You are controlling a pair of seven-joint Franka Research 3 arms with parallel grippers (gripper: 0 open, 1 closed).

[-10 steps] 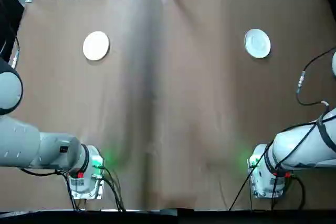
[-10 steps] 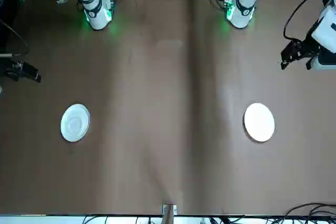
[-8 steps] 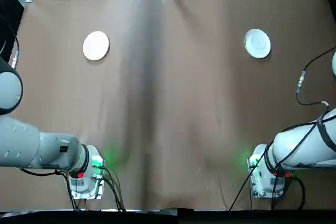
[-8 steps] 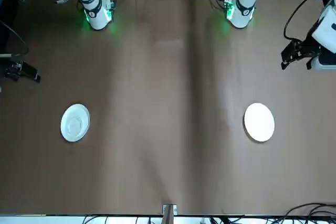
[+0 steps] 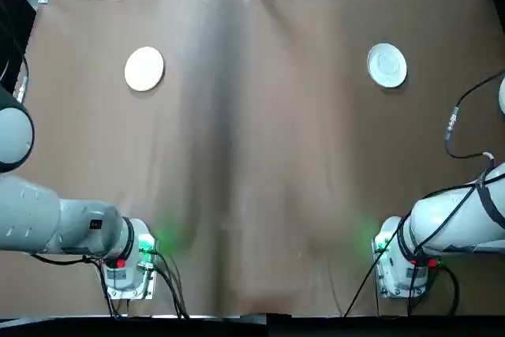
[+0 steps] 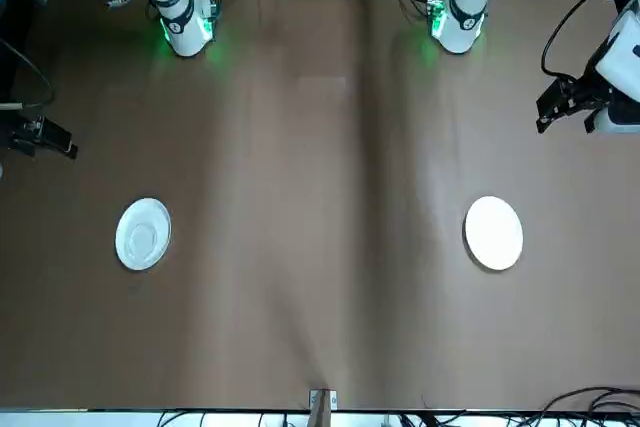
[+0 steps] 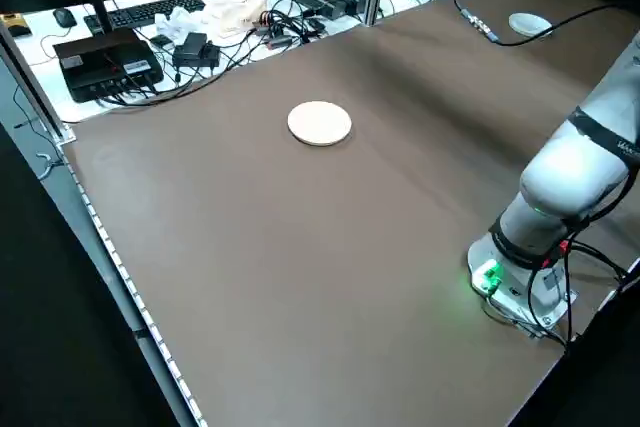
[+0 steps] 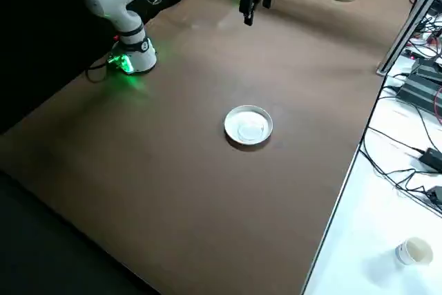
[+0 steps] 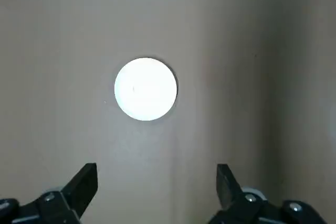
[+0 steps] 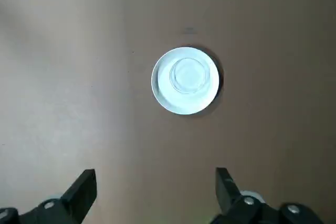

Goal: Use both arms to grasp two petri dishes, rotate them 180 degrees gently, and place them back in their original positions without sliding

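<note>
matt brown tabletop (image 5: 268,155), smooth opaque white discs (image 6: 494,233), glossy clear dish (image 10: 189,75), matt black fingers (image 9: 81,188)

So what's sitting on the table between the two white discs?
Nothing: the top view shows only bare brown tabletop from the left white disc to the right one.

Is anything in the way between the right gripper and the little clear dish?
Nothing visible: the small clear round dish sits openly on the white round disc, below the right gripper's open black fingers.
</note>
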